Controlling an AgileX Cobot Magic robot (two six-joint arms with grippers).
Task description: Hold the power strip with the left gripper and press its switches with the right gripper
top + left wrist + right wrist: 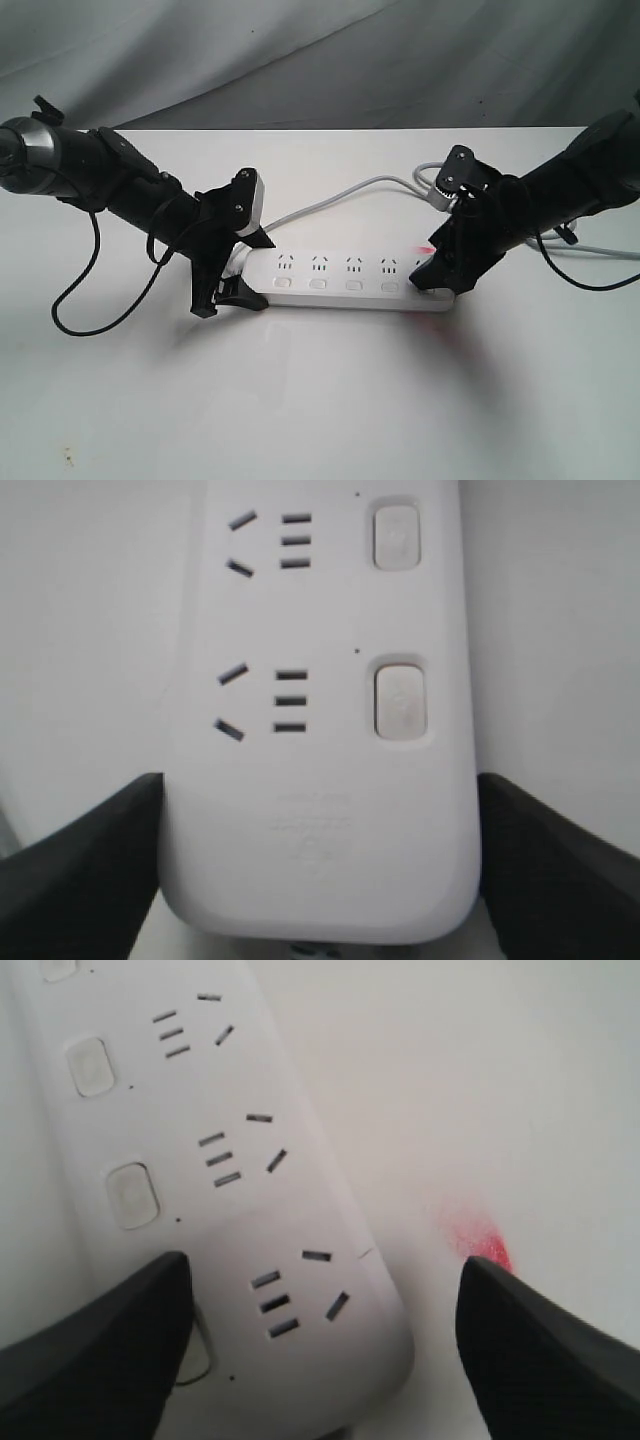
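Left fingers [238, 296] [85, 880], matte black and wedge-shaped, are clamped on the power strip [350, 276]. One presses against each long side of its rounded end, the end nearer the bench's left edge.

That strip is a long, flat bar of smooth white plastic with softly rounded corners. It lies in the middle of the bench [320, 400], roughly parallel to the near edge. Its top carries a row of sockets [352, 264], each a cluster of thin dark slots. Below them runs a row of switches [353, 286], small rounded-rectangle buttons set in shallow recesses. Four show clearly in the exterior view.

Right fingers [445, 268] [95, 1360] are spread wide and grasp nothing. They are black with a finely pebbled surface and come down over the strip's other end, toward the bench's right edge. One finger hangs over the last switch and half hides it. Whether it touches the button cannot be told. The other finger is over bare bench, just beside the strip.

A soft red glow [482, 1242] tints the bench near that finger.

A round grey cord [340, 196] leaves the left end of the strip, curves toward the far edge and trails off toward the right edge.

The bench is plain, smooth and white. Crumpled grey cloth [300, 60] hangs beyond its far edge.
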